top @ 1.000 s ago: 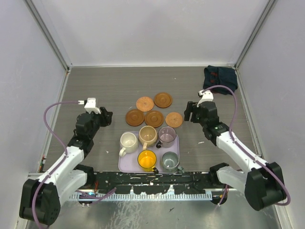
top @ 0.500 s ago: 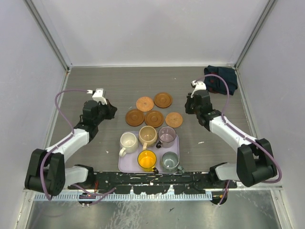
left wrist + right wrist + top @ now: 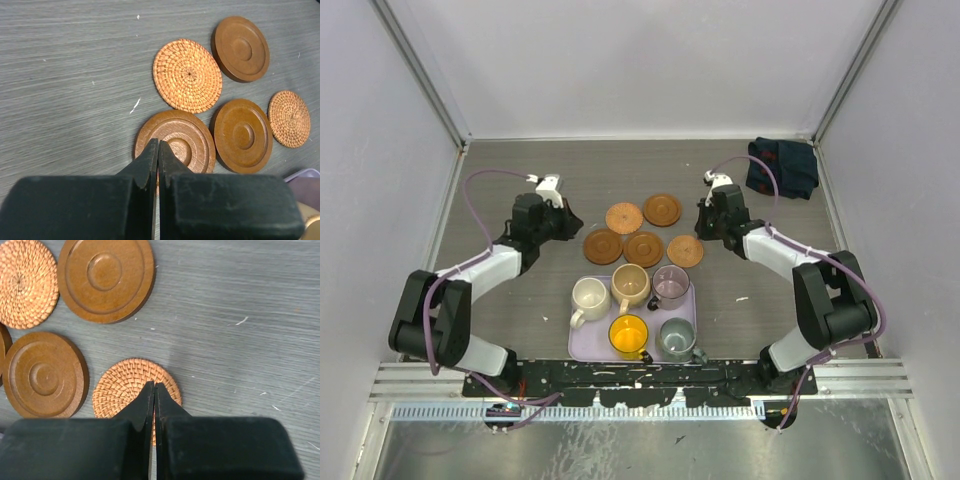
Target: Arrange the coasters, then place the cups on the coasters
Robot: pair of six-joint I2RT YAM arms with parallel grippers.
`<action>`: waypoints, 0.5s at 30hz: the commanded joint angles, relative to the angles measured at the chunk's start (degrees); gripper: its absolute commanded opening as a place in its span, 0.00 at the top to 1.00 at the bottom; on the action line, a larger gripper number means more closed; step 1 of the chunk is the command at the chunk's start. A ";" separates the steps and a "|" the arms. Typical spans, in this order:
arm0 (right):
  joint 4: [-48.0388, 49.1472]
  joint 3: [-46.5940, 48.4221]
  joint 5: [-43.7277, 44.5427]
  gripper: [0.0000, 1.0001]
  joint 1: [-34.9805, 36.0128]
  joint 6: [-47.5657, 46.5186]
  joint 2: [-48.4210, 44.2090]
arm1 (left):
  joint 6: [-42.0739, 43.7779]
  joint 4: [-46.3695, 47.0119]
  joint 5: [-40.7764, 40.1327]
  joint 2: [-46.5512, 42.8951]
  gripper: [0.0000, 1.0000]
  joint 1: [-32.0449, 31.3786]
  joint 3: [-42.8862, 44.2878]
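Observation:
Several round coasters lie in a cluster mid-table: woven ones (image 3: 624, 217) (image 3: 685, 251) and smooth brown ones (image 3: 662, 209) (image 3: 603, 246) (image 3: 643, 249). Several cups stand on the lavender tray (image 3: 579, 344): cream (image 3: 588, 298), tan (image 3: 631, 286), mauve (image 3: 670, 285), yellow (image 3: 629, 335), grey-green (image 3: 676, 338). My left gripper (image 3: 158, 145) is shut and empty, its tips over the near-left brown coaster (image 3: 192, 150). My right gripper (image 3: 154, 386) is shut and empty too, tips over the near-right woven coaster (image 3: 120, 385).
A dark blue cloth (image 3: 782, 166) lies bunched in the far right corner. White walls enclose the table on three sides. The tray sits close to the arm bases, just behind the coaster cluster as seen from the far side.
Both arms have reached forward and inward to the coaster cluster. Both grippers have gone from open to shut.

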 commanded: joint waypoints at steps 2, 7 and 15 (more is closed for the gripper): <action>3.85 0.69 -3.17 0.96 2.62 -0.10 0.64 | 1.25 0.31 2.17 3.49 1.00 -2.02 3.36; 2.99 0.79 -1.47 0.95 6.08 -0.47 2.06 | 2.02 -1.81 2.14 4.51 1.00 -4.32 4.48; 0.68 -0.83 -0.23 0.95 8.21 3.00 2.26 | 3.66 -8.67 -1.47 3.23 1.00 -7.16 4.90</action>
